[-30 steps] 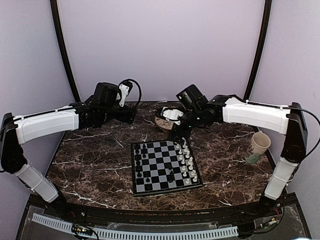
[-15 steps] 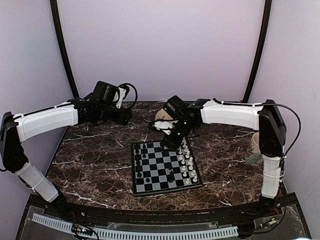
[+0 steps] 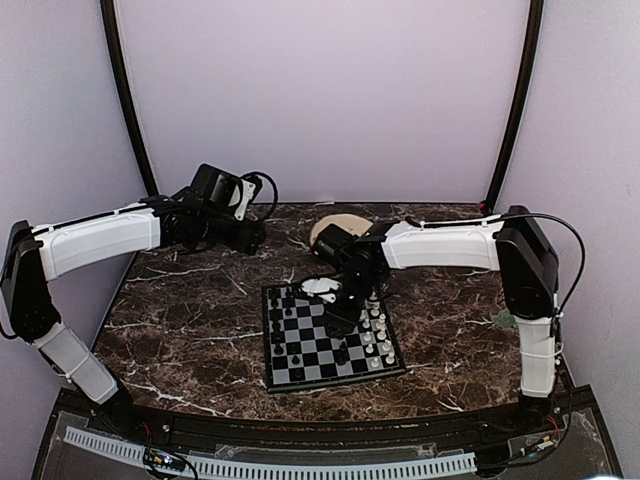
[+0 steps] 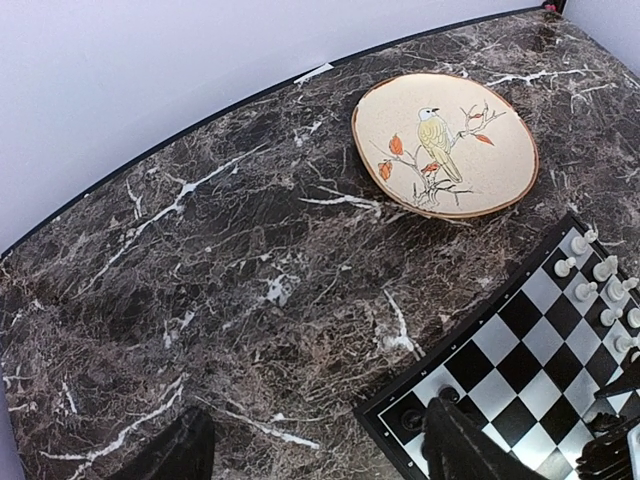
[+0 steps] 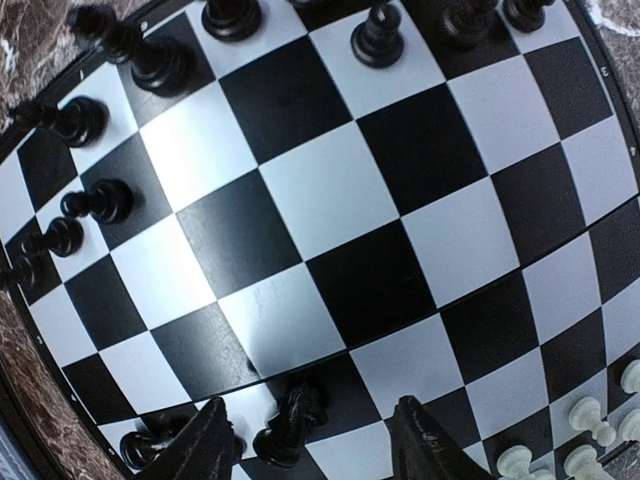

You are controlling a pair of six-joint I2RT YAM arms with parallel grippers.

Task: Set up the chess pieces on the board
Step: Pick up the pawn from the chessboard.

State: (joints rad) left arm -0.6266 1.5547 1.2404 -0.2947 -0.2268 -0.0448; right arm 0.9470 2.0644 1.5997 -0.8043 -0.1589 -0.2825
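Observation:
The board (image 3: 312, 372) lies mid-table with black chess pieces (image 3: 279, 322) along its left side and white ones (image 3: 375, 325) along its right. My right gripper (image 3: 338, 315) hangs low over the board's far half. In the right wrist view it (image 5: 315, 445) is open, and a black knight (image 5: 290, 425) stands between the fingers, close to the left one and apart from the right one. Other black pieces (image 5: 95, 203) line the board's edge. My left gripper (image 3: 252, 238) is open above bare marble, left of the board's far corner (image 4: 400, 425).
A round beige plate with a bird painted on it (image 4: 445, 145) lies behind the board, also in the top view (image 3: 340, 226). A lone black piece (image 3: 342, 352) stands in the board's near middle. The marble table ends at a black rim near the back wall.
My right arm swung from over the plate down and left onto the board's far half. Both grippers have narrowed a little. The left arm has barely moved.

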